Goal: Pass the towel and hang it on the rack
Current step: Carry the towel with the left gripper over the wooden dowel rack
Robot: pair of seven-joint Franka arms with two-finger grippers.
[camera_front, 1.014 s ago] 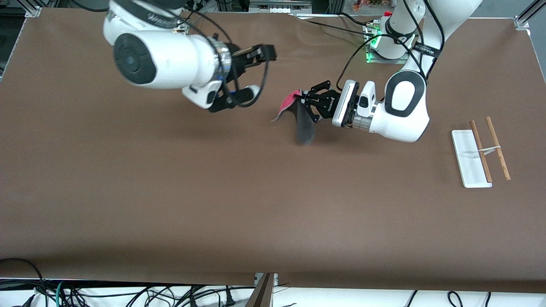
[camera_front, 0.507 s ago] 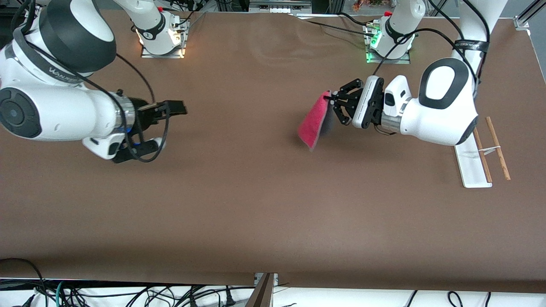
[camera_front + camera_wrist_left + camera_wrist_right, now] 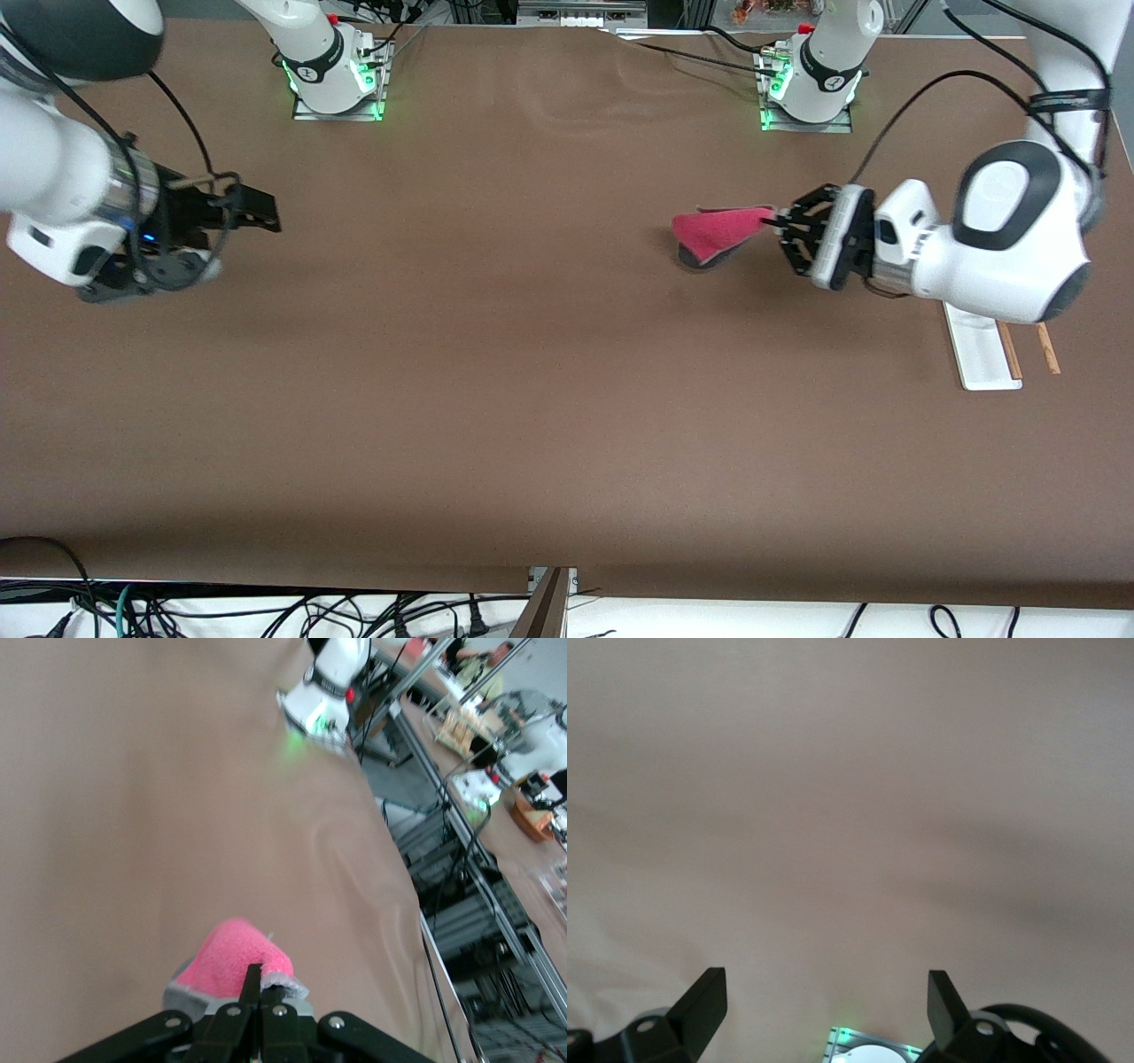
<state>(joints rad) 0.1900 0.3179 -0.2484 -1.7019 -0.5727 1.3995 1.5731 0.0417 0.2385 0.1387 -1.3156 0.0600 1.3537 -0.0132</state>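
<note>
The towel hangs above the brown table, pink-red side up with grey showing beneath. My left gripper is shut on one pale-trimmed edge of it. In the left wrist view the towel bulges just past the closed left gripper. The rack lies at the left arm's end of the table, its white base and brown rods partly hidden under the left arm. My right gripper is over the right arm's end of the table, open and holding nothing. Its black fingertips stand wide apart.
Both arm bases with green lights stand along the table's edge farthest from the front camera. Cables lie below the table's near edge. The brown table cover stretches between the two grippers.
My left arm has carried the towel toward the rack, now covering part of it, and the towel has swung flatter. My right arm has drawn back toward its own end of the table.
</note>
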